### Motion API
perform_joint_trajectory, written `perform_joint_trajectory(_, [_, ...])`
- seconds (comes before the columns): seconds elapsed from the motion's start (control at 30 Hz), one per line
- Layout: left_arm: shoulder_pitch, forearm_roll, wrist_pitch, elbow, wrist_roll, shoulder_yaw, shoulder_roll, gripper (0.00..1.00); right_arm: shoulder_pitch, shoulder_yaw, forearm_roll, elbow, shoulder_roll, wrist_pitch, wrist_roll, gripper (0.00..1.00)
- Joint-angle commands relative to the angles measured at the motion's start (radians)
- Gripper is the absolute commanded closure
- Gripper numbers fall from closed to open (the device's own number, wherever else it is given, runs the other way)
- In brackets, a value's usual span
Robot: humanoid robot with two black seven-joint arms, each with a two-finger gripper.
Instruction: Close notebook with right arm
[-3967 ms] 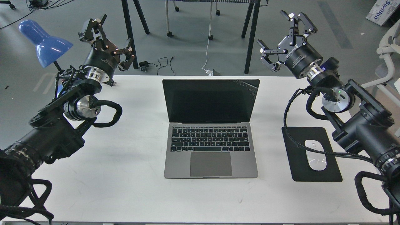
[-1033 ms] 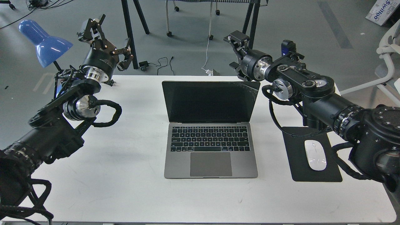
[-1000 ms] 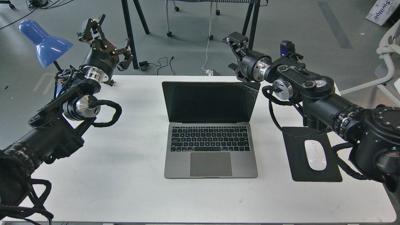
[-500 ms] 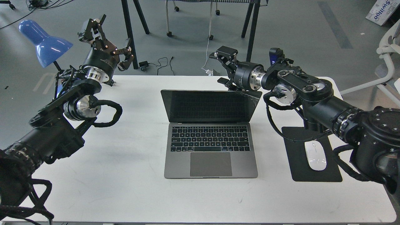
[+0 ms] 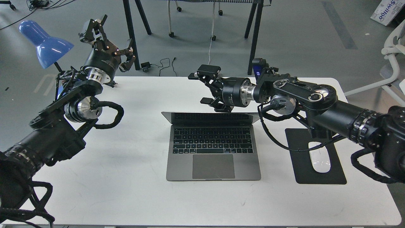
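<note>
— So, where is the slim space-grey metal notebook (image 5: pixel 213 148) with the black keyboard?

— It lies in the middle of the white rectangular tabletop (image 5: pixel 126 190), with its front edge toward me. Its lid stands roughly upright behind the keyboard, so I see only a thin dark band of screen under the top edge of the lid.

— And the right arm (image 5: pixel 316 104)?

— This black jointed arm with silver rings reaches across from the right side, above the rear half of the tabletop. The right gripper (image 5: pixel 205 88) is just behind the top edge of the lid, near its middle. Its two black fingers are spread apart and they grasp nothing. The lower finger is very near the lid; whether it touches, I cannot tell.

— How much free room is there around?

— Left of the notebook, the smooth matte tabletop is bare up to its left edge. On the right, a flat black rectangular mouse pad (image 5: pixel 329 175) lies near the notebook but apart from it, and a glossy white rounded mouse (image 5: pixel 319 163) rests on it. A black ribbed cable loop of the right arm crosses above the pad.

— And the other arm?

— The left gripper (image 5: pixel 107 41) is raised beyond the rear left corner, beside a shiny blue lamp shade (image 5: pixel 44 42). Its fingers are spread wide and hold nothing.
</note>
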Motion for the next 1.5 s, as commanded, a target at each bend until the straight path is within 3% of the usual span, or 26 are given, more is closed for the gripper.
perform_joint_trajectory(0.0, [0.000,0.000,0.000,0.000,0.000,0.000,0.000,0.00,-0.006,-0.040,0.000,0.051,-0.027,0.000,-0.001,0.00])
perform_joint_trajectory(0.2, [0.000,0.000,0.000,0.000,0.000,0.000,0.000,0.00,-0.007,-0.114,0.000,0.134,-0.070,0.000,-0.002,0.00])
perform_joint_trajectory(0.6, [0.000,0.001,-0.002,0.002,0.000,0.000,0.000,0.00,-0.045,-0.244,-0.015,0.155,-0.062,-0.004,-0.004,0.00])
perform_joint_trajectory(1.47, [0.000,0.000,-0.002,0.002,0.000,0.000,0.000,0.00,-0.147,-0.238,-0.141,0.115,-0.060,-0.026,-0.030,0.00])
